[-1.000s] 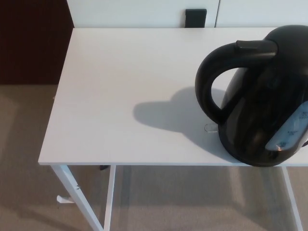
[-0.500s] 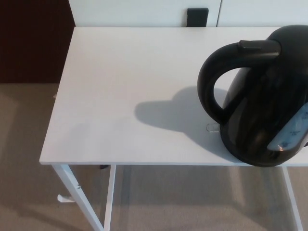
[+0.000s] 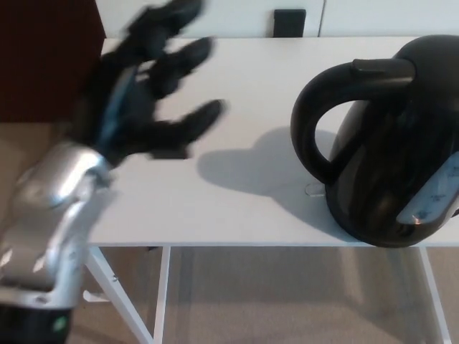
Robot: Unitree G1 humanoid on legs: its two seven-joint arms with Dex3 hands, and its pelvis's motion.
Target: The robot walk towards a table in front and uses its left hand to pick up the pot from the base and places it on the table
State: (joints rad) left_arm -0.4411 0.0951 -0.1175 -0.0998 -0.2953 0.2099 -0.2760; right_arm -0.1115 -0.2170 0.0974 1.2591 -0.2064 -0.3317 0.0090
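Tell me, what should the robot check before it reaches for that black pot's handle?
1. Left hand open and empty: ok, the fingers are apart and hold nothing.
2. Handle turned toward that hand: ok, and nothing lies between them.
3. Hand at the handle: not ok, it is over the table's left part, well apart from the pot.
4. Pot upright: ok.
5. Base under the pot: cannot tell, the pot's body hides whatever it stands on.
6. Room on the table to set the pot down: ok, bare top to the left of the pot.
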